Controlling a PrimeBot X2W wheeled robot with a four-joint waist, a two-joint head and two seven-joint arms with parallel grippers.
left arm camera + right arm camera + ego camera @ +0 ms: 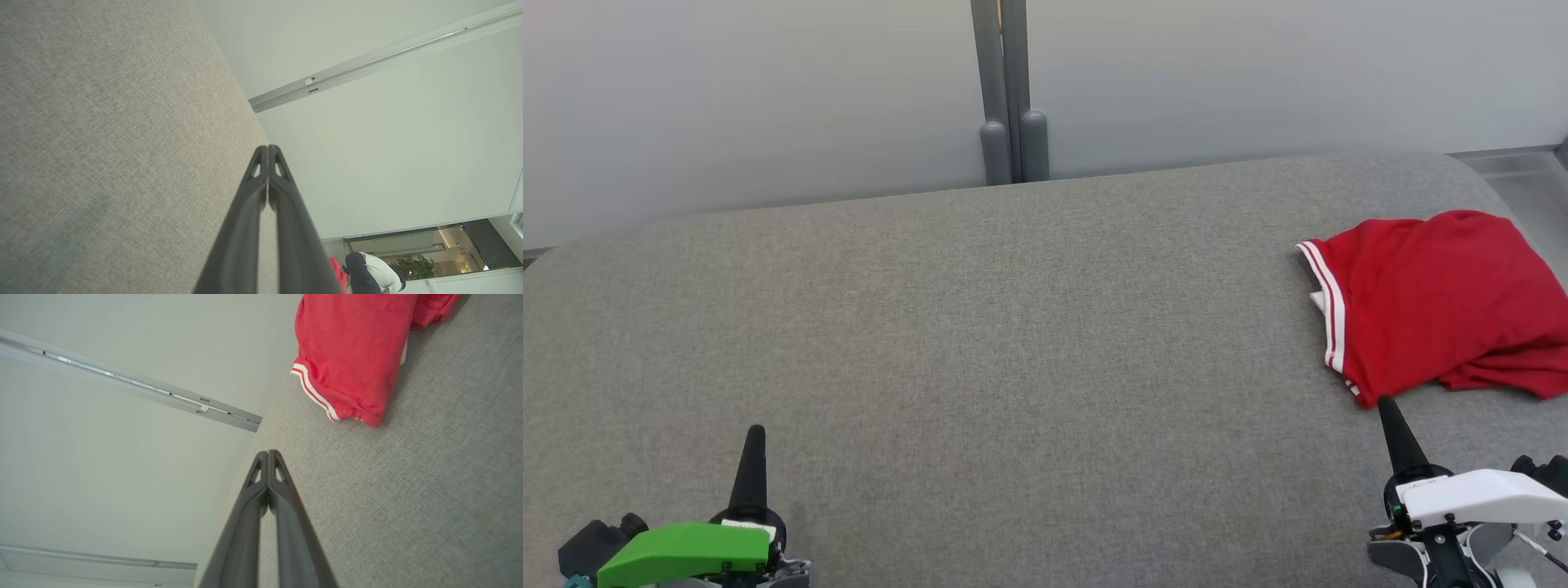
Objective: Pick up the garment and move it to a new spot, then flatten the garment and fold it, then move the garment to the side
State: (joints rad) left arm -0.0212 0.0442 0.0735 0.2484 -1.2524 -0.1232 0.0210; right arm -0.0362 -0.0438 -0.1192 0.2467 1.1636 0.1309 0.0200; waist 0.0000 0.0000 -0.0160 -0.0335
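Garment: the red soft-cloth garment [1437, 302] with white-striped trim lies in a loose, rumpled fold at the right end of the grey fabric-covered bench [1013, 327], close to its rounded far corner.
Left tool: the left tool [756, 431] sits low at our near left, fingers pressed together and empty, well apart from the cloth.
Right tool: the right tool [1385, 404] is also pressed together and empty, its tip just beside the garment's near striped corner.
Stage: we judge this fits either a garment waiting to be picked up or one already folded and set aside; nothing here settles which.
Risk: the fold is loose, so a brush from the right tool's tip could drag that corner and open it. A push outward could slide cloth off the bench end.
Views: the right wrist view shows the striped hem [312, 394] close up, with cloth sagging over it. The head view gives the whole layout and both tools. The left wrist view shows bare bench weave beside its own closed fingers.
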